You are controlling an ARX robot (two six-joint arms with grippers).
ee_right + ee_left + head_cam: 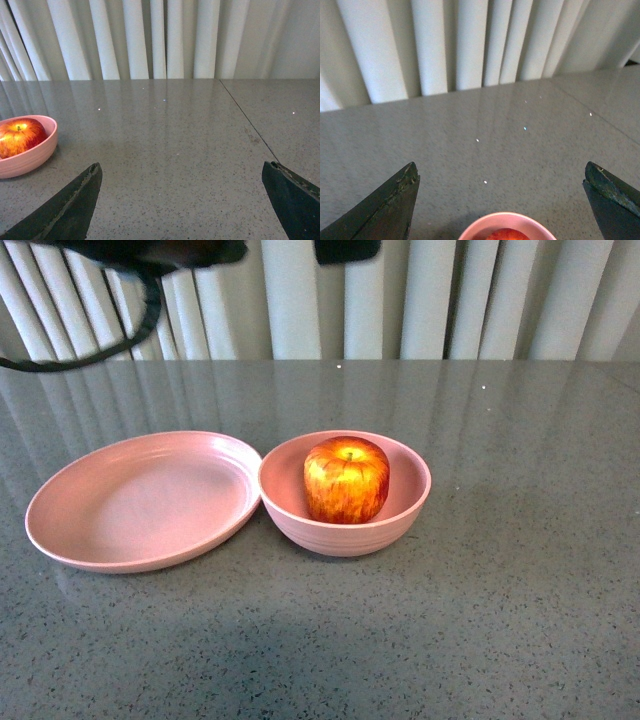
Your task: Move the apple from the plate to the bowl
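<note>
Apple (pixel 346 479) sits upright in the bowl (pixel 408 502), stem up, so the transfer looks done — the plate (pixel 140 502) lies bare, its rim touching the bowl's. The left tool (pixel 500 200) hangs above the bowl with fingers spread and released, gripping nothing. The right tool (pixel 180 200) is likewise spread and unloaded, off to the bowl's side. Bare grey desk (pixel 520 620) offers open room all around — curtains behind.
</note>
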